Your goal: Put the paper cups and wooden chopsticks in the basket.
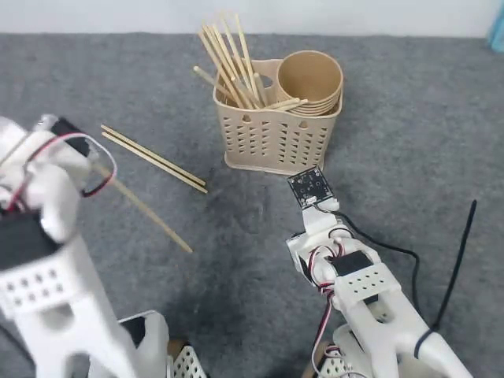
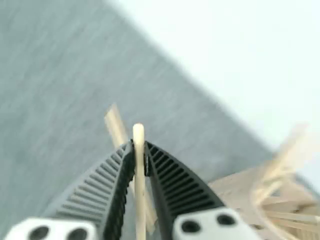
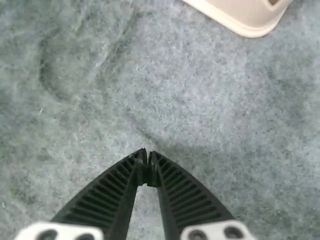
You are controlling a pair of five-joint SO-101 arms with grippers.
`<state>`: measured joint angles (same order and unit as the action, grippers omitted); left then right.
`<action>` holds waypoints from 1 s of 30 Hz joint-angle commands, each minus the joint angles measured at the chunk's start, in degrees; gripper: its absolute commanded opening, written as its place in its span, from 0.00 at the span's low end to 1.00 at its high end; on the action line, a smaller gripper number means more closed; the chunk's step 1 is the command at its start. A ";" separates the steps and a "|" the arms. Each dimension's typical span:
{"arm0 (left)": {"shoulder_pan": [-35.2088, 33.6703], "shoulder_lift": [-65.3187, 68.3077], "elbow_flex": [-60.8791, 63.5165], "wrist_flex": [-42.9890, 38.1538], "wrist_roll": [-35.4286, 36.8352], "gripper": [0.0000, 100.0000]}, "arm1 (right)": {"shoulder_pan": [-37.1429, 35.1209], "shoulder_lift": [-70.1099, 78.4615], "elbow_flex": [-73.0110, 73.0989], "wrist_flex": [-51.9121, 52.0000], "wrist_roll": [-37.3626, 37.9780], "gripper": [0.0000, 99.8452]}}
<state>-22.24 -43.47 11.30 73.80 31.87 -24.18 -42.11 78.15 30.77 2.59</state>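
A beige perforated basket (image 1: 276,138) stands at the back middle of the grey carpet, holding several wooden chopsticks (image 1: 230,63) and stacked paper cups (image 1: 310,80). Two chopsticks (image 1: 153,158) lie side by side on the carpet to its left. My left gripper (image 2: 139,149) is shut on one chopstick (image 2: 138,165); in the high view that stick (image 1: 150,213) slants down from the left arm toward the carpet. My right gripper (image 3: 147,159) is shut with nothing in it, just above bare carpet in front of the basket (image 3: 245,15).
A black cable (image 1: 453,276) runs along the carpet at the right beside the right arm's base. A white wall borders the carpet at the back. Open carpet lies between the two arms.
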 commanded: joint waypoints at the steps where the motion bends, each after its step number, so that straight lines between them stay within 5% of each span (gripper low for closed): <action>1: 5.19 -6.59 1.19 -9.76 -5.80 0.01 | 0.48 -0.31 -0.35 -1.19 1.32 0.01; 12: 13.89 -14.33 10.51 -46.15 -13.89 0.01 | 0.48 -0.31 -0.35 -1.27 1.41 0.01; 21: 20.40 -7.21 10.33 -63.38 -14.07 0.01 | 0.48 -0.31 -0.35 -1.54 1.49 0.01; 30: 27.78 2.29 9.01 -68.48 -14.24 0.01 | 0.48 -0.31 -0.44 -1.63 1.49 0.01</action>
<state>3.43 -44.26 21.93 8.92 18.42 -24.18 -42.11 78.15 30.77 3.30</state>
